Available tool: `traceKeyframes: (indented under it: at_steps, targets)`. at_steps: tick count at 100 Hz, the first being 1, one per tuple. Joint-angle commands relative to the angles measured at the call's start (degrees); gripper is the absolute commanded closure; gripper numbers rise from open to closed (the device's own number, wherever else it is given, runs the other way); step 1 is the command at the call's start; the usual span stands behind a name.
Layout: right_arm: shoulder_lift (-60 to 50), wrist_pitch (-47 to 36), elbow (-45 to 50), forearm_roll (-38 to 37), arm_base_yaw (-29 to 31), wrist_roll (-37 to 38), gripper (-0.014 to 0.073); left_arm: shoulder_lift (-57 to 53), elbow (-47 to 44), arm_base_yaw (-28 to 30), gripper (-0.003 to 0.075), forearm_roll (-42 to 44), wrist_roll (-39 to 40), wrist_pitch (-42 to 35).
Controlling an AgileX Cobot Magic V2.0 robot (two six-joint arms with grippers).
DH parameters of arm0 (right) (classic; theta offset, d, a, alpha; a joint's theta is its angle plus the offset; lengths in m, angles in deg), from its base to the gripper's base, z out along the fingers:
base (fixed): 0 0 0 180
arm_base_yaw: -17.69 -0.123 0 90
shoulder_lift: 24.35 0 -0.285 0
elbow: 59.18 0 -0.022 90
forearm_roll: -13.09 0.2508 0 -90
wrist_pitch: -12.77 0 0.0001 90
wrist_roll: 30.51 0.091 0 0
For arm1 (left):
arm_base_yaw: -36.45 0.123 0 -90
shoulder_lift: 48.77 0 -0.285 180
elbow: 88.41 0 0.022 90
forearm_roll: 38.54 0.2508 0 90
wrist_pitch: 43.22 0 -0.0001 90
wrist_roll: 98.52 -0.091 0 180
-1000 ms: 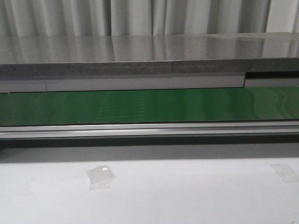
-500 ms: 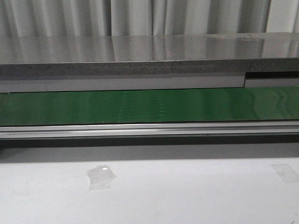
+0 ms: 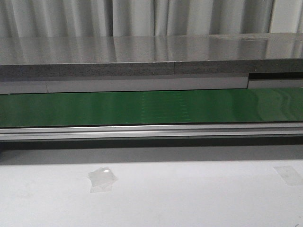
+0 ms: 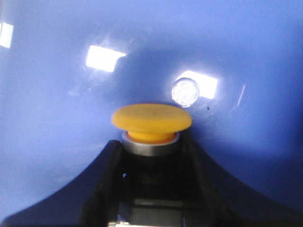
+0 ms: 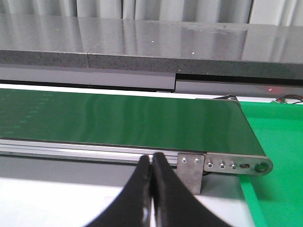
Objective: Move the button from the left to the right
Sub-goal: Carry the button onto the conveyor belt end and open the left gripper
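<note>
In the left wrist view the button point(image 4: 151, 118), with a round yellow cap, a silver collar and a black body, sits between my left gripper's black fingers point(image 4: 106, 175). My left gripper point(image 4: 151, 156) is closing on the button's body over a glossy blue surface point(image 4: 57, 104). In the right wrist view my right gripper point(image 5: 152, 163) is shut and empty, its fingertips pressed together in front of the green conveyor belt point(image 5: 118, 120). Neither gripper nor the button shows in the front view.
The green belt point(image 3: 151, 108) runs across the front view with a silver rail point(image 3: 151, 131) in front and a grey ledge point(image 3: 142, 66) behind. Clear tape patches point(image 3: 102, 178) lie on the white table. The belt's metal end bracket point(image 5: 227, 165) and a green mat point(image 5: 274, 156) show in the right wrist view.
A faint pattern on the green belt has drifted to the right. Nothing else in the front view has moved.
</note>
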Motion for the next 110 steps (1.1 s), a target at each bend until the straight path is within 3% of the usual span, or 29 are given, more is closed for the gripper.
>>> traceKeyframes:
  at_steps: [1,12,47,79,110]
  targets:
    - [-1.08,-4.95,-0.89,-0.7,0.02,-0.22,0.0662,-2.83,1.55,0.1,0.0703,-0.56,0.1,-0.29]
    - [-1.08,-4.95,-0.89,-0.7,0.02,-0.22,0.0662,-3.95,1.66,0.1,0.0734,-0.56,0.1,-0.25]
    - [-1.08,-4.95,-0.89,-0.7,0.02,-0.22,0.0662,-13.82,2.42,-0.29,0.0734,-0.56,-1.78,1.39]
    - [-1.08,-4.95,-0.89,-0.7,0.02,-0.22,0.0662,-17.42,2.65,-5.41,0.0734,-0.56,-3.6,9.14]
    - [-1.08,-4.95,-0.89,-0.7,0.02,-0.22,0.0662,-17.42,2.65,-10.53,0.0734,-0.56,-3.6,9.38]
